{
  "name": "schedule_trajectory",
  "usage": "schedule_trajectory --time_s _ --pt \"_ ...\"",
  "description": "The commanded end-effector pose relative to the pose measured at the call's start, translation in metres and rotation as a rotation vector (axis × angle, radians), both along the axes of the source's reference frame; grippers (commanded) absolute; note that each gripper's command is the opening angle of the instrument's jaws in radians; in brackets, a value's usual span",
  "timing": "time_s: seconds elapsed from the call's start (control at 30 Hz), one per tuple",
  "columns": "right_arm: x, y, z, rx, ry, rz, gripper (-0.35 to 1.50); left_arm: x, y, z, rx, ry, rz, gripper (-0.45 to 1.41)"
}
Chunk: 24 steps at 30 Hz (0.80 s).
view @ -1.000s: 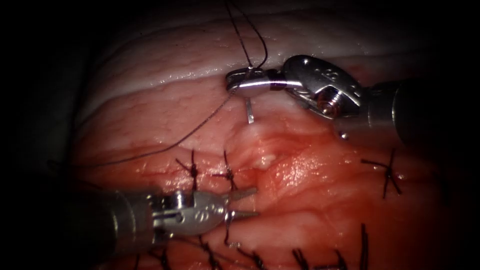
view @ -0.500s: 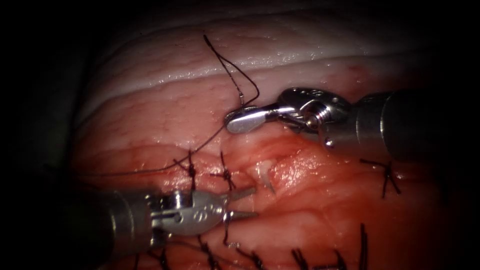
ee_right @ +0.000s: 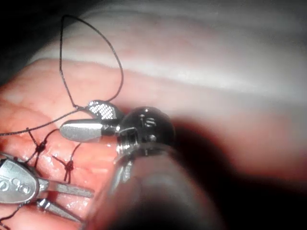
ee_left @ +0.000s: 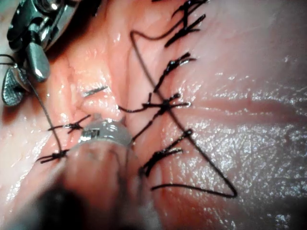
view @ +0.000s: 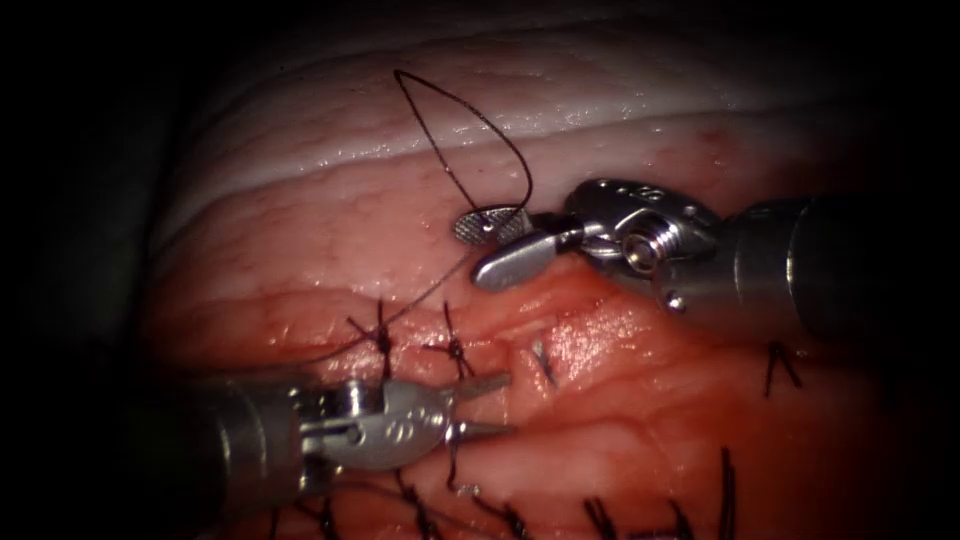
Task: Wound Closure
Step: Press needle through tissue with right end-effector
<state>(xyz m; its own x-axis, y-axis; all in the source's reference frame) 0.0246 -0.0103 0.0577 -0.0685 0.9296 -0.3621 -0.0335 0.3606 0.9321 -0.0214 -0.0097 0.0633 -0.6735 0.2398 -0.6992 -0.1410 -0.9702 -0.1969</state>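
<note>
glistening pink tissue (view: pixel 330 230), curved steel needle (view: pixel 541 360) embedded, both grippers open, empty

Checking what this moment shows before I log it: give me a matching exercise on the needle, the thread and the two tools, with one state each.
Things:
1. needle
2. thread
3. left tool
4. right tool

States:
A. fingers open, holding nothing, beside the stitches
B. rises in a loop over the pale tissue
C. fingers open, thread lying across one of them
D. free of both tools, a short piece showing, seemingly partly in the red tissue

Pairs: 1-D, 2-B, 3-A, 4-C
</note>
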Motion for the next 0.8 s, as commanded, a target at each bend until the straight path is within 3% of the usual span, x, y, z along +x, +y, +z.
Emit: schedule_trajectory --time_s 0.03,0.47,0.63,0.7,0.77,0.8 --pt "0.0007 0.0009 0.0010 -0.066 -0.024 0.018 1.26 -0.0005 -0.0001 0.0006 0.000 -0.001 0.001 0.22" --pt "0.0009 0.0029 0.0012 -0.238 -0.127 0.087 1.24 -0.0005 -0.0002 0.0004 0.000 -0.001 0.001 0.22" --pt "0.0015 0.0036 0.0012 -0.268 -0.142 0.097 1.11 -0.0005 -0.0002 0.0004 0.000 -0.001 0.001 0.22" --pt "0.0017 0.0036 0.0012 -0.273 -0.144 0.098 0.89 -0.0005 -0.0002 0.0004 0.000 -0.001 0.001 0.22" --pt "0.0018 0.0034 0.0012 -0.274 -0.151 0.089 -0.03 -0.0004 -0.0002 0.0003 0.001 -0.002 0.002 0.22" --pt "0.0018 0.0033 0.0012 -0.274 -0.167 0.078 -0.35 -0.0004 -0.0001 0.0002 0.002 -0.002 0.002 0.22"
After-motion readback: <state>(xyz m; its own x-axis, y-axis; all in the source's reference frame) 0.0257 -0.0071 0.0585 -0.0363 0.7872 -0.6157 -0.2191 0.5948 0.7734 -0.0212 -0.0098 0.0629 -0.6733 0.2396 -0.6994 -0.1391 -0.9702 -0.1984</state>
